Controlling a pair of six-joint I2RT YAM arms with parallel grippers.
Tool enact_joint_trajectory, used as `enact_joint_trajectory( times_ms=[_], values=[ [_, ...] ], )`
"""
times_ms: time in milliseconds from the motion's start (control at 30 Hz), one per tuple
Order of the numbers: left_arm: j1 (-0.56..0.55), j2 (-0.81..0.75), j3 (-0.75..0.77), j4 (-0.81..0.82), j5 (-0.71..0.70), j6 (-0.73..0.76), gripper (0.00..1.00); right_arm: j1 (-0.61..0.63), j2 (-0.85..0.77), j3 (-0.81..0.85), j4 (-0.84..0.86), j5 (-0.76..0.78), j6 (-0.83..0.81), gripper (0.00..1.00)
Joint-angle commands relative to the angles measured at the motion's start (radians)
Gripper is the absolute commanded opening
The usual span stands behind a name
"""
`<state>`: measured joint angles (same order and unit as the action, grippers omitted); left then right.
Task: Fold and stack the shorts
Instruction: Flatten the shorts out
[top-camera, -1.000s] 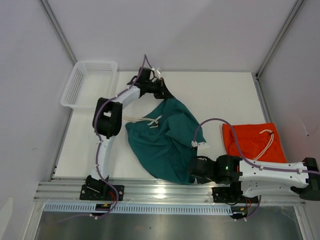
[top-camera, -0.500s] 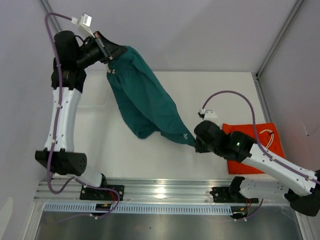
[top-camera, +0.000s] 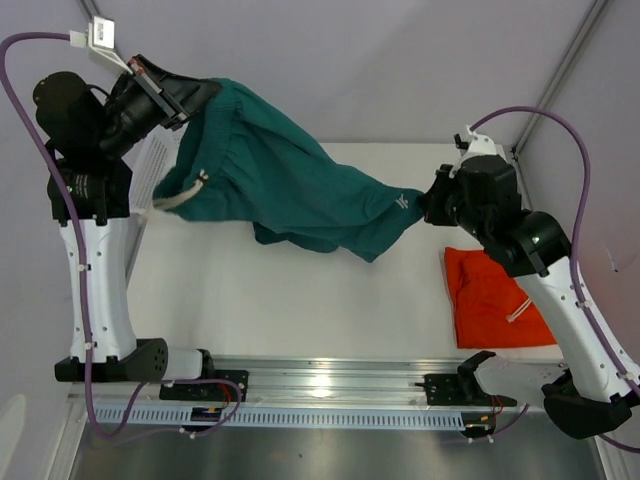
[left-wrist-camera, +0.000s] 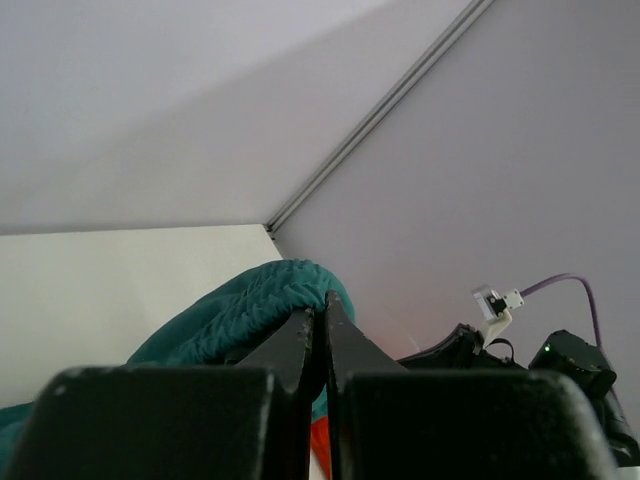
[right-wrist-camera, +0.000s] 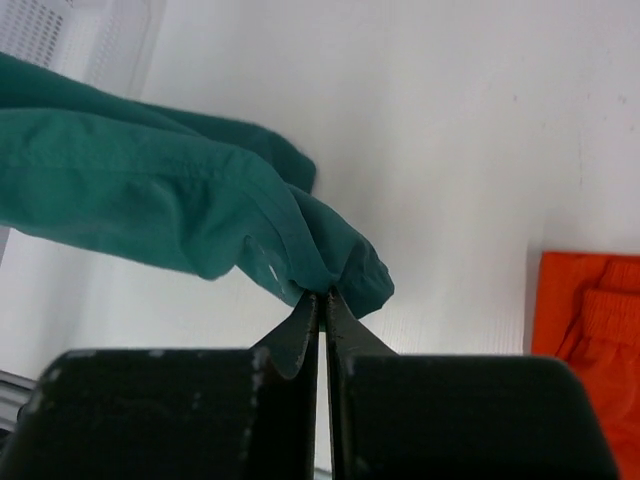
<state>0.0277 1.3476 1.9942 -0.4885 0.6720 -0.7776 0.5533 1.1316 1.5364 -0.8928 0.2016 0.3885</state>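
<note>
We are holding the soft teal green fabric shorts (top-camera: 290, 195) up off the desk, stretched in the air between our two tools and sagging in the middle above the far left part of the white desk (top-camera: 300, 300). Our left tool (left-wrist-camera: 322, 312) is raised high at the far left, its fingers pressed together on the gathered waistband. Our right tool (right-wrist-camera: 320, 300) is clamped on a leg hem beside the small white logo, at the far right.

The bright orange-red fabric shorts (top-camera: 490, 295) with a white drawstring are lying flat on the desk at the near right, partly hidden under our right arm, and look to us already folded. A white mesh plastic basket (top-camera: 158, 165) is peeking out behind our left arm.

We are judging the task about half done: the teal pair is not yet laid down, folded or stacked with the orange-red one.
</note>
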Motion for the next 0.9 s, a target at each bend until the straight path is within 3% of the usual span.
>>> enact_joint_trajectory(
  times_ms=[0, 167, 333, 533, 733, 867],
  values=[
    [0.006, -0.059, 0.078, 0.071, 0.008, -0.133, 0.0, -0.039, -0.021, 0.097, 0.038, -0.092, -0.097, 0.0],
    [0.006, -0.195, -0.026, 0.205, 0.032, -0.215, 0.0, -0.041, -0.127, 0.154, 0.1, -0.241, -0.132, 0.0],
    [0.008, -0.364, -0.031, 0.131, -0.04, -0.177, 0.0, -0.041, -0.285, 0.223, 0.173, -0.362, -0.137, 0.0],
    [0.006, -0.468, -0.023, 0.064, -0.118, -0.163, 0.0, -0.039, -0.224, 0.508, 0.042, -0.406, -0.119, 0.0],
    [0.006, -0.368, 0.044, 0.071, -0.108, -0.189, 0.0, -0.026, -0.095, 0.674, -0.018, -0.259, -0.132, 0.0],
    [0.008, -0.228, 0.009, 0.183, -0.061, -0.245, 0.0, 0.025, 0.022, 0.737, -0.035, -0.202, -0.146, 0.0]
  ],
)
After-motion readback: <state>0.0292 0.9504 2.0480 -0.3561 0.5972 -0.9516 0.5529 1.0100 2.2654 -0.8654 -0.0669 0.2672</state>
